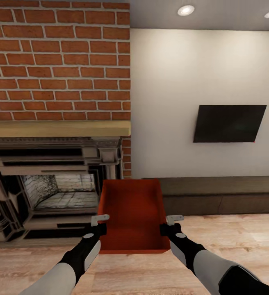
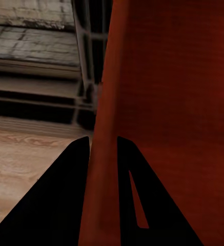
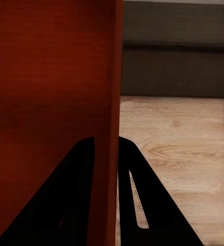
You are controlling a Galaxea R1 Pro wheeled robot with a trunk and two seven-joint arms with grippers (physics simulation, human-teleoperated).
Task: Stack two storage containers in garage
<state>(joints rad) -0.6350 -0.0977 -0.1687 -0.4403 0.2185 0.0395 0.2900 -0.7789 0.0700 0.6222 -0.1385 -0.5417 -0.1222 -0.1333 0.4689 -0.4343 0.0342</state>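
You've got the storage container (image 1: 134, 215) pinched between both arms: left gripper (image 1: 100, 224) and right gripper (image 1: 169, 223) each clamp a side wall, long axis pointing straight away from you.

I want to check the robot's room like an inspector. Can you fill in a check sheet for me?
Surface: light wood-plank floor.
Job's things: one orange-red storage container, held up off the floor between both arms, open side facing the camera.
Clutter: nothing seen.
Grippers: left gripper jaws pinch the container's left wall; right gripper jaws pinch its right wall.
Cables: nothing seen.
Surroundings: red-brick fireplace with a wooden mantel, dark wall screen, low dark bench, ceiling lights.
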